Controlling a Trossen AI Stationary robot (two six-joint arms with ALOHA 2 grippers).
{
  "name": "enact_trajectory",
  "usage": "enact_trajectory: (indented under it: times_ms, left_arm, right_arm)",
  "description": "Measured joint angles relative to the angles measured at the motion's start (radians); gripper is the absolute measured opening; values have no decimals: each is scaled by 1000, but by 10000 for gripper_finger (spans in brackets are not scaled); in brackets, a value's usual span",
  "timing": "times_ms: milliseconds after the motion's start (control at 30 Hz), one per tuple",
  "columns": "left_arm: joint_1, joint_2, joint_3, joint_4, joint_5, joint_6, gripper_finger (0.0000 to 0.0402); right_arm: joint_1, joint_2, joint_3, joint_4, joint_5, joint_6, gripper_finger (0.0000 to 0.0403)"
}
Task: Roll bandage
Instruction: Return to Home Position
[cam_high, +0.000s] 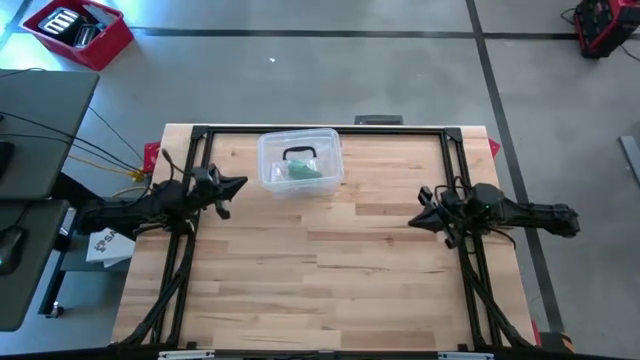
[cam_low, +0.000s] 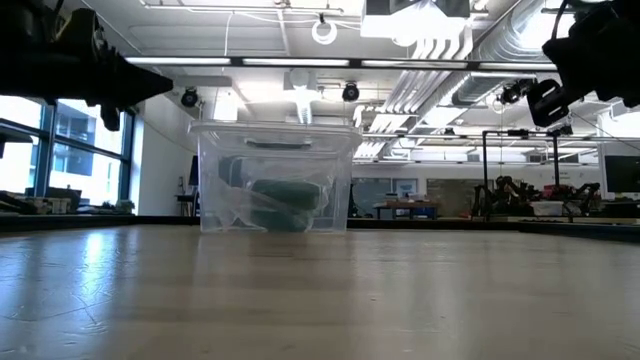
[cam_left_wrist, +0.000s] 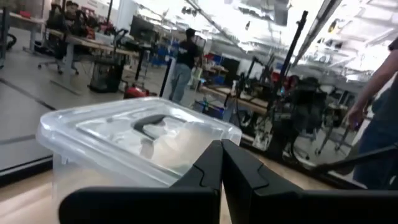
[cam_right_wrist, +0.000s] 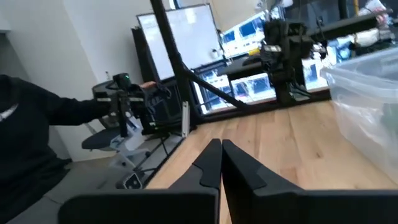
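A clear plastic box with a lid stands at the table's far middle; a green rolled bandage lies inside it, also visible through the wall in the low view as the green bandage. My left gripper hovers shut at the table's left side, just left of the box, with nothing between its fingers. My right gripper hovers shut at the right side, well clear of the box. In the left wrist view the box fills the space ahead of my shut fingers.
Black frame rails run along the table's far edge and down both sides. Bare wooden tabletop spreads between the arms toward the near edge. People stand in the room beyond the table.
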Motion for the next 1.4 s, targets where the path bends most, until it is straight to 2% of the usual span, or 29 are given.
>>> enact_trajectory:
  times_ms: [267, 333, 467, 600, 933, 1000, 1067, 1167, 1267, 1400]
  left_arm:
    - [3, 10, 0, -10, 0, 0, 1]
    - [3, 9, 0, -11, 0, 0, 1]
    - [3, 10, 0, -19, 0, 0, 1]
    - [3, 10, 0, -21, 0, 0, 1]
    - [3, 10, 0, -22, 0, 0, 1]
    - [3, 10, 0, -19, -1, 0, 1]
    - [3, 10, 0, -13, -1, 3, 1]
    - [3, 10, 0, -14, -14, 72, 1]
    - [3, 10, 0, -17, -15, 131, 1]
    - [3, 11, 0, -23, -15, 193, 1]
  right_arm:
    - [0, 2, 0, -22, 12, -10, 0]
    - [-1, 2, 0, -22, 14, -103, 0]
    - [-1, 2, 0, -22, 16, -406, 0]
    - [-1, 2, 0, -22, 13, -570, 0]
    - [-2, 3, 0, -15, 14, -655, 0]
    - [-2, 3, 0, 15, 27, -618, 0]
    - [-1, 3, 0, 45, 108, -477, 0]
    - [-2, 4, 0, 50, 362, -191, 0]
    - [-2, 10, 0, -26, 568, -55, 0]
    - [-2, 61, 0, -40, 570, -116, 0]
